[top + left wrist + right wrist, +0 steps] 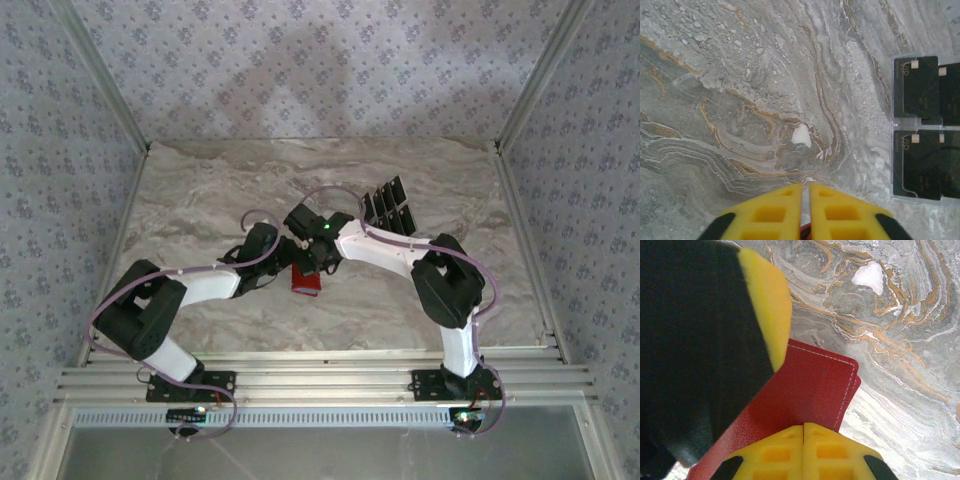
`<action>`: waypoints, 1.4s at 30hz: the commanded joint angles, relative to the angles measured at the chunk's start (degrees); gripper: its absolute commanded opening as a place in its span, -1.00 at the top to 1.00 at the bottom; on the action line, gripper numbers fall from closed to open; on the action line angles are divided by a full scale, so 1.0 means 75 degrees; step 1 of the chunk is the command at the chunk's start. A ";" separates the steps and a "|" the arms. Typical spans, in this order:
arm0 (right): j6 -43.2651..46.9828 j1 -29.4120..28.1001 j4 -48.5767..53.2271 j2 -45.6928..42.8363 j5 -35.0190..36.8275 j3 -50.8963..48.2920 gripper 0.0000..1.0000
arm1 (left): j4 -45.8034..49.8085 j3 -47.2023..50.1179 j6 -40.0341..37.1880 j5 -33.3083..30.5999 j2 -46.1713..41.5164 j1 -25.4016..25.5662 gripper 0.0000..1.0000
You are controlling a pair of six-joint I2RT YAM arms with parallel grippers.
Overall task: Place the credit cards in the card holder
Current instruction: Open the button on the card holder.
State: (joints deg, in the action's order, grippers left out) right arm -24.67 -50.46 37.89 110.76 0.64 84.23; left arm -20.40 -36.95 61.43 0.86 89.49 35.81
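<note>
Grip on the card holder is the step in hand. The holder sits near the middle of the table, a little toward the near edge, folded and red side up, and no pocket is exposed yet.

The right gripper has its yellow fingers pressed together over the holder's far part, so it looks clamped on the cover. The left gripper is also closed, with a sliver of red between its fingers. In the right wrist view one of its fingers lies on the cover beside the other gripper, but I judge that it does not pinch the holder.

The credit cards are untouched. They lie in rows in a clear plastic tray, farther toward the far edge and to the right, apart from the holder.

Next, the two grippers probably need to draw the covers apart while keeping one side pinned. One must then let go to fetch a card.
</note>
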 commanded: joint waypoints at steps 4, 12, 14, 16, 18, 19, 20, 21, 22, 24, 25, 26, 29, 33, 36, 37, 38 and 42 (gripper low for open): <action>-0.0243 0.0134 -0.0327 -0.0412 -0.0059 -0.0240 1.00 | -0.0384 0.0099 -0.0100 0.0155 -0.0066 0.0097 1.00; -0.0432 0.0342 -0.0763 -0.0602 -0.0142 -0.0649 1.00 | -0.0350 0.0172 -0.0233 0.0153 -0.0085 0.0099 1.00; -0.0438 0.0379 -0.0909 -0.0629 -0.0193 -0.0728 1.00 | -0.0305 0.0156 -0.0179 0.0214 -0.0002 0.0099 0.44; -0.0502 0.0416 -0.1057 -0.0644 -0.0204 -0.0814 1.00 | -0.0450 0.0209 -0.0086 0.0354 0.0087 0.0092 0.11; -0.0604 0.0462 -0.1204 -0.0657 -0.0227 -0.0901 1.00 | -0.0559 0.0271 0.0055 0.0456 0.0159 0.0095 -0.06; -0.0644 0.0482 -0.1293 -0.0681 -0.0227 -0.0954 1.00 | -0.0603 0.0307 0.0141 0.0490 0.0195 0.0090 -0.11; -0.0688 0.0502 -0.1368 -0.0699 -0.0228 -0.1003 1.00 | -0.0661 0.0357 0.0196 0.0527 0.0217 0.0094 -0.13; -0.0737 0.0530 -0.1465 -0.0716 -0.0250 -0.1065 1.00 | -0.0742 0.0416 0.0289 0.0540 0.0243 0.0093 -0.15; -0.0791 0.0552 -0.1546 -0.0729 -0.0251 -0.1101 1.00 | -0.0822 0.0476 0.0384 0.0547 0.0264 0.0089 -0.17; -0.0870 0.0568 -0.1650 -0.0752 -0.0274 -0.1199 1.00 | -0.1022 0.0586 0.0568 0.0575 0.0316 0.0095 -0.19; -0.0914 0.0577 -0.1711 -0.0763 -0.0273 -0.1221 1.00 | -0.1127 0.0624 0.0659 0.0599 0.0353 0.0094 -0.19; -0.0946 0.0585 -0.1753 -0.0775 -0.0290 -0.1270 1.00 | -0.1184 0.0648 0.0732 0.0634 0.0397 0.0095 -0.19; -0.1023 0.0602 -0.1863 -0.0811 -0.0343 -0.1333 1.00 | -0.1405 0.0662 0.0888 0.0705 0.0550 0.0092 -0.19; -0.1059 0.0600 -0.1908 -0.0811 -0.0431 -0.1349 1.00 | -0.1574 0.0638 0.0942 0.0723 0.0713 0.0094 -0.19; -0.1056 0.0600 -0.1910 -0.0797 -0.0449 -0.1357 1.00 | -0.1717 0.0605 0.0961 0.0749 0.0782 0.0092 -0.10; -0.1041 0.0592 -0.1910 -0.0793 -0.0458 -0.1352 1.00 | -0.1763 0.0591 0.0962 0.0752 0.0800 0.0098 -0.02; -0.1047 0.0587 -0.1911 -0.0788 -0.0453 -0.1357 1.00 | -0.1815 0.0582 0.0963 0.0765 0.0806 0.0100 0.08; -0.1014 0.0599 -0.1840 -0.0799 -0.0360 -0.1363 1.00 | -0.1873 0.0579 0.0903 0.0717 0.0720 0.0098 0.64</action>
State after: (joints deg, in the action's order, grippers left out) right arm -31.75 -45.89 24.34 106.37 -2.33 74.37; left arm -32.29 -32.38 68.20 6.00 94.94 36.16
